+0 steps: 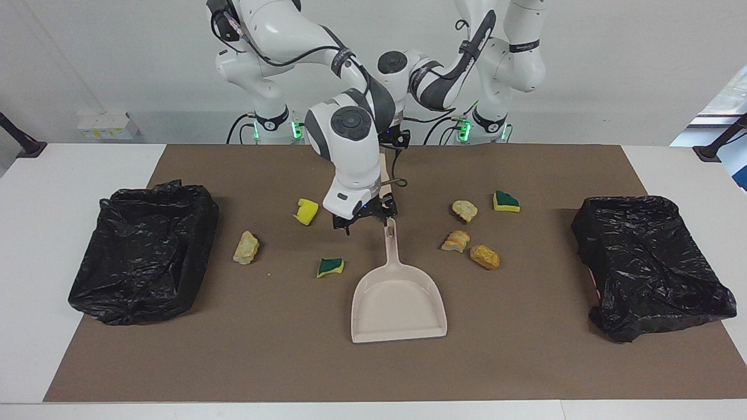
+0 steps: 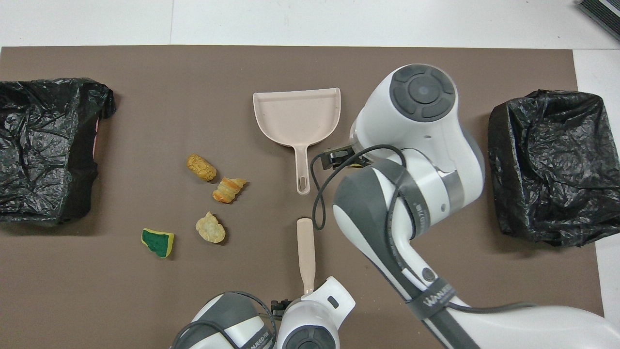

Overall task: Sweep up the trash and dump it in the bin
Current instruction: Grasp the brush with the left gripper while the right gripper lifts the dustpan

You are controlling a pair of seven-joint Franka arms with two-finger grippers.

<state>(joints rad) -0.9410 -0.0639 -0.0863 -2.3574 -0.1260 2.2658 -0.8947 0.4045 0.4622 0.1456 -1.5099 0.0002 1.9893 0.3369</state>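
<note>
- We're looking at the start of the sweep here: none of the trash is sitting in the dustpan yet. All seven scraps are lying loose on the brown mat covering the bench.
- Four scraps are clustering toward the left arm's end of the bench, among them a green-faced sponge bit and a golden bread chunk. The other three are lying toward the right arm's end, including a yellow sponge bit.
- The dustpan is lying flat in the middle with its mouth pointing away from the robots and its handle pointing toward them, which we're guessing is so an arm can grab it easily.
- The right pincer is hanging well above the bench near that handle with its fingers apart, gripping nothing. We're reading that as lining up for the grab.
- The left pincer is sitting over the near end of the brush, which is lying in line with the dustpan handle. We're not able to tell whether it's clamped on it (the wrist is blocking the fingers).
- Two bag-lined bins are waiting, one at the right arm's end and one at the left arm's, so either side is working for the dump.
</note>
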